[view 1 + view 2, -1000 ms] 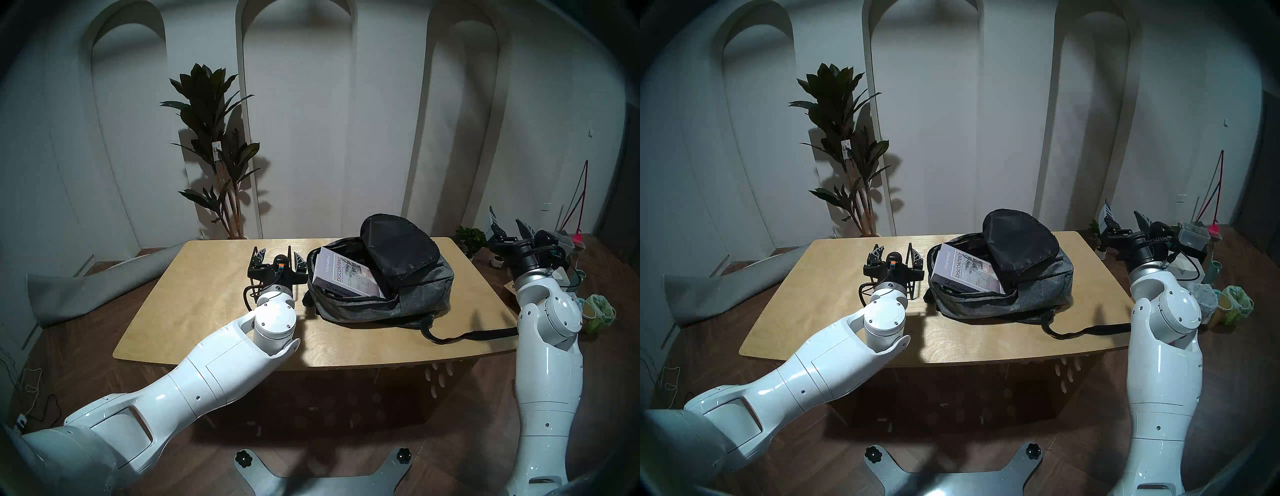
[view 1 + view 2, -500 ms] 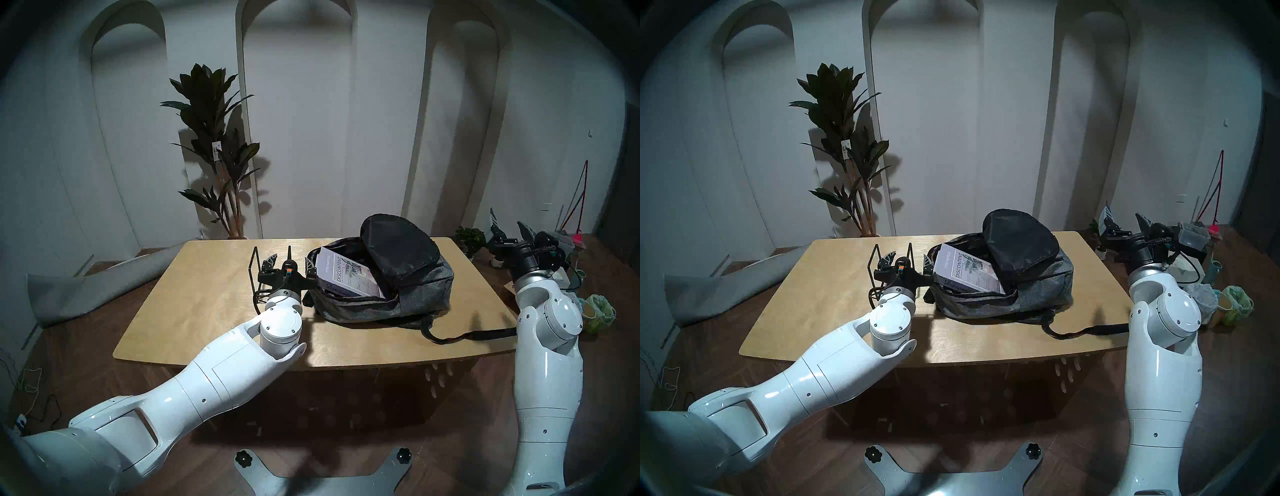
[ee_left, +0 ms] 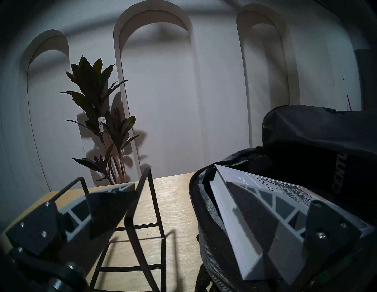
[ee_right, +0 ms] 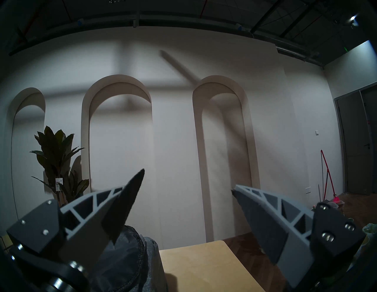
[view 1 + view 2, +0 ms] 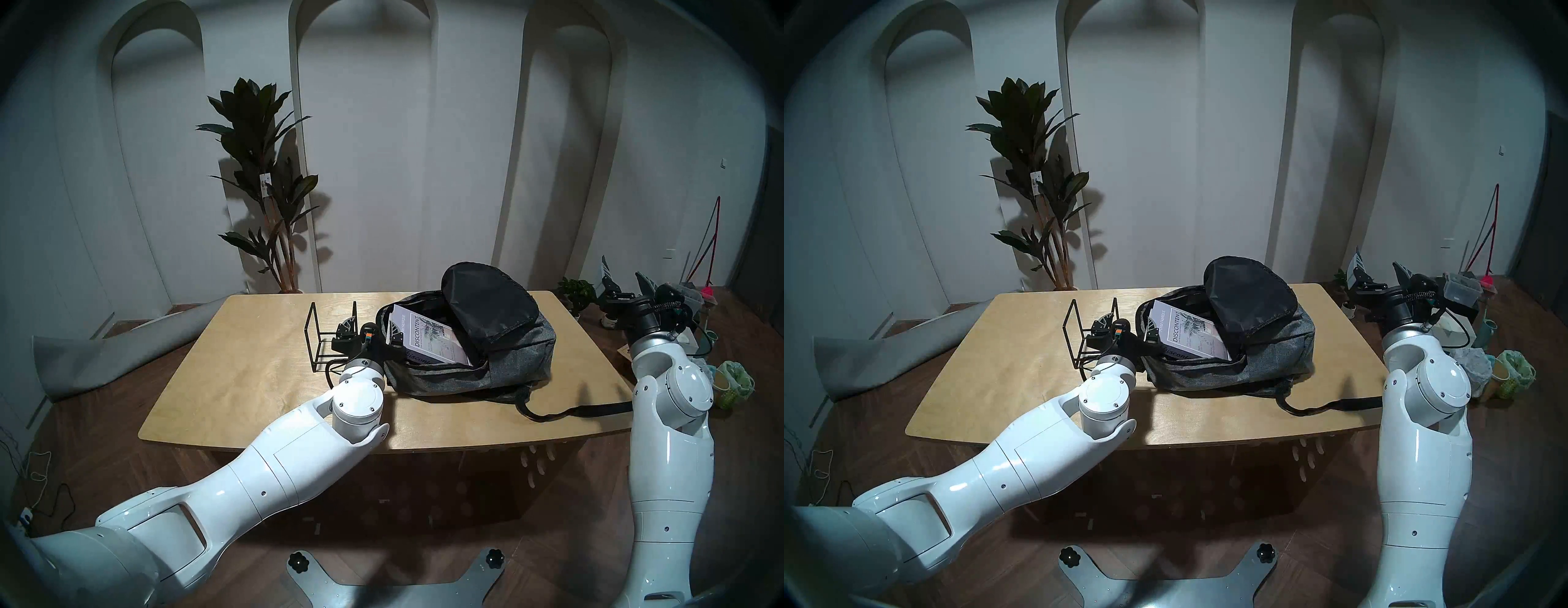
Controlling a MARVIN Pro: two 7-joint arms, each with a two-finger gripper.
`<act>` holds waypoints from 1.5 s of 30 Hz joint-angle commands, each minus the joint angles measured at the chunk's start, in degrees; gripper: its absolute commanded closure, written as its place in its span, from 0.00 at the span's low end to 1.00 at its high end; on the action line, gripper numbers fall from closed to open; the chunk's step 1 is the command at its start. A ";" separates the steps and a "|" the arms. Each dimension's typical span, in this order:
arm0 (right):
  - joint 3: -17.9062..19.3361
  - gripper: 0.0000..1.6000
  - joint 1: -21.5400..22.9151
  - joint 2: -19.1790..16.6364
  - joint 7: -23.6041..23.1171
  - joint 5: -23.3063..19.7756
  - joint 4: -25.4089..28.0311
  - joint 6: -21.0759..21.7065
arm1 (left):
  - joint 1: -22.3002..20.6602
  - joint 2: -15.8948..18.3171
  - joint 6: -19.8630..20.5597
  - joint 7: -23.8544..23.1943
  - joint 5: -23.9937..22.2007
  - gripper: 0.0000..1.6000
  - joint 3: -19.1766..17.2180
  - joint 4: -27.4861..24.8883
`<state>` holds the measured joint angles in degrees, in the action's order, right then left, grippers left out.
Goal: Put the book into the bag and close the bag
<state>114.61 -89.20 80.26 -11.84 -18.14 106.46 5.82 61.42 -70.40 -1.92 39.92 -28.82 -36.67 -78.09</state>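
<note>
The grey bag (image 5: 509, 356) lies on the table with its mouth open and its black-lined flap (image 5: 488, 297) folded back. The white book (image 5: 428, 342) leans tilted in the mouth, cover and spine showing. My left gripper (image 5: 372, 331) is open at the bag's left rim. In the left wrist view, the left gripper (image 3: 179, 183) has its right finger over the book (image 3: 228, 214) and its left finger outside the bag (image 3: 206, 244). My right gripper (image 5: 623, 276) is open and empty, raised beyond the table's right end. The head right view shows the same: book (image 5: 1191, 337), bag (image 5: 1272, 352), left gripper (image 5: 1127, 329), right gripper (image 5: 1377, 265).
A black wire stand (image 5: 322, 339) stands empty just left of my left gripper on the wooden table (image 5: 254, 382). A black bag strap (image 5: 572, 411) trails to the front right edge. Cups and clutter (image 5: 734, 382) sit beside my right arm. A tall plant (image 5: 263, 191) stands behind.
My left gripper has moved right, off the wire stand and up to the bag's rim, its right finger now over the book. The right arm has barely moved.
</note>
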 commanded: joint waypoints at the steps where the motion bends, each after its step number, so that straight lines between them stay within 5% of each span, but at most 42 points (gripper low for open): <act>1: -0.46 0.00 0.56 -0.01 -0.18 -0.05 0.41 -0.25 | -0.86 2.60 -1.37 2.48 1.29 0.00 -2.33 -6.15; 6: -1.74 0.00 1.06 0.41 -0.20 -0.03 0.43 -0.47 | -0.03 5.49 -0.12 3.51 1.15 0.00 -3.47 -8.08; 18: -4.04 0.00 0.92 1.16 0.99 1.31 2.31 -0.33 | 0.31 6.77 -1.52 -1.01 -0.37 0.00 -2.80 -2.20; 45: -4.49 0.00 0.55 1.97 3.37 2.92 3.53 0.03 | -0.19 2.49 -1.86 -4.95 -0.95 0.00 -0.69 -0.15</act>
<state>109.76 -88.96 82.52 -8.03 -14.69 108.82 5.85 62.61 -66.09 -3.67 35.29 -29.80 -37.47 -78.46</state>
